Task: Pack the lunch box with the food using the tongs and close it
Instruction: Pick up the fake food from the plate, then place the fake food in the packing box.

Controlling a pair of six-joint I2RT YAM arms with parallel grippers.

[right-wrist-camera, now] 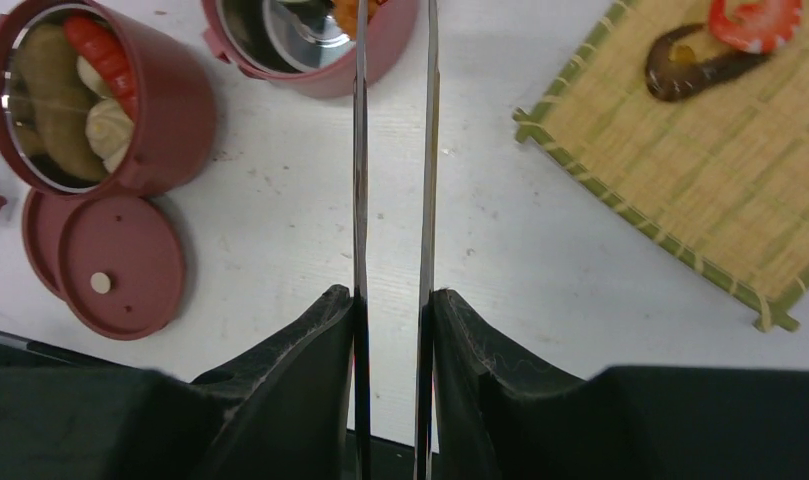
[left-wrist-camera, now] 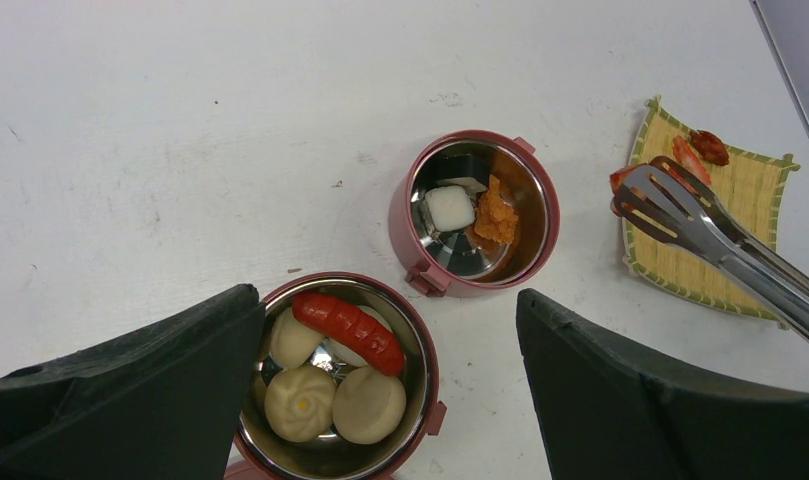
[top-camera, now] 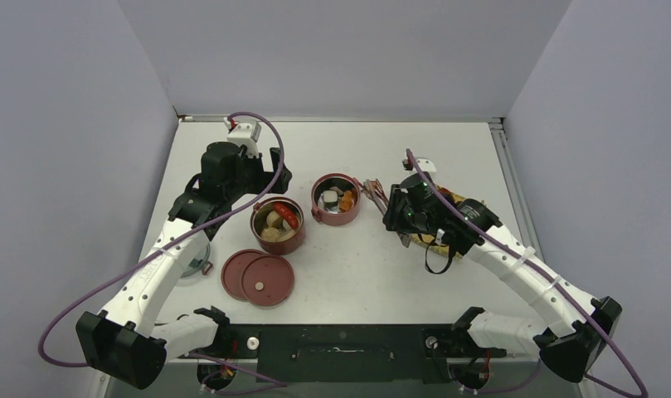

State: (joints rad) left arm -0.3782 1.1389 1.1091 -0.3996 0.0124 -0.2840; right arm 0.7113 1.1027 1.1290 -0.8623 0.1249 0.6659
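Nearest the arm bases, two flat round dark-red lids (top-camera: 257,278) lie overlapping on the white table (top-camera: 373,274), left of centre. Just beyond them stands the first lunch box bowl (top-camera: 278,224), uncovered, holding several pale cream balls (left-wrist-camera: 300,402) and a red sausage piece (left-wrist-camera: 350,331) laid across them.

The left claw (top-camera: 269,178) hangs over this bowl's far side with its fingers spread about as wide as they go and nothing between them. From its wrist camera, the bowl shows below, in the gap between the two dark fingers (left-wrist-camera: 130,390).

A little farther and to the right is the second bowl (top-camera: 336,199), also uncovered, with a white chunk (left-wrist-camera: 449,207), an orange bit (left-wrist-camera: 496,212) and a dark piece inside.

To its right, the right claw (right-wrist-camera: 390,310) is closed on the silver tongs (left-wrist-camera: 720,240), one pad pressed against each slim arm. The tongs reach away from the claw, and their slotted tips are over the bare table to the left of a yellow woven mat (left-wrist-camera: 755,195), close beside the second bowl. A small red piece (left-wrist-camera: 620,178) sits at the tips. Whether it is pinched cannot be told. More red and dark pieces (left-wrist-camera: 708,147) lie on the mat's far corner.
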